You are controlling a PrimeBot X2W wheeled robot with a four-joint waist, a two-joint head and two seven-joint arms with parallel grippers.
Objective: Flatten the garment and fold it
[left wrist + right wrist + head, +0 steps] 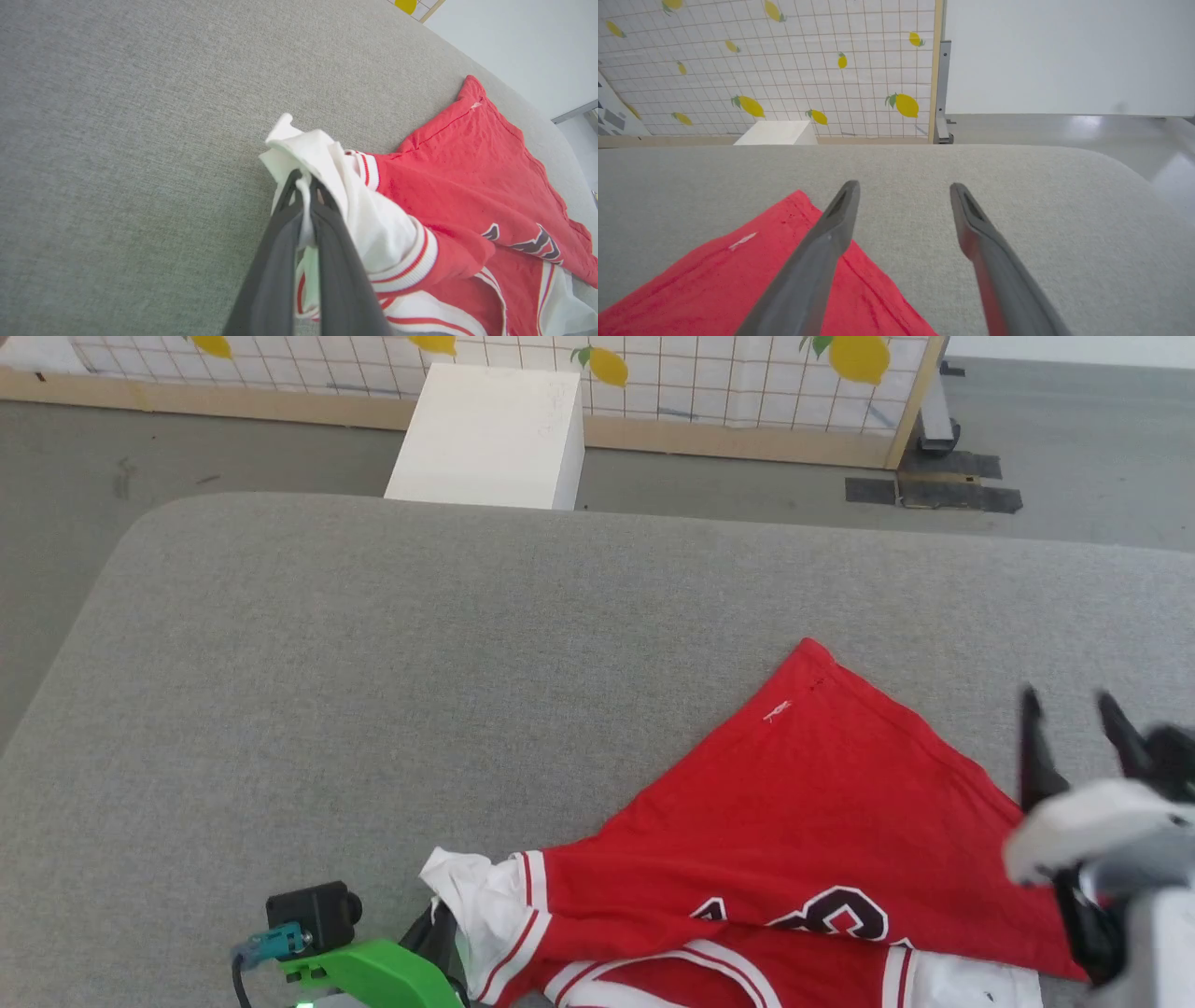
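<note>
garment (467, 186) between left fingers (273, 270)

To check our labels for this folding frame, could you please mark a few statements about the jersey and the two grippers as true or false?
1. The left gripper is shut on a white part of the garment. True.
2. The right gripper is clamped on the red hem. False: its jaws stand open, with nothing between them.
3. The garment lies spread flat in one layer. False: it is bunched and folded over near the left gripper, with its white sleeve showing.
4. A white box stands on the floor beyond the grey surface. True.
</note>
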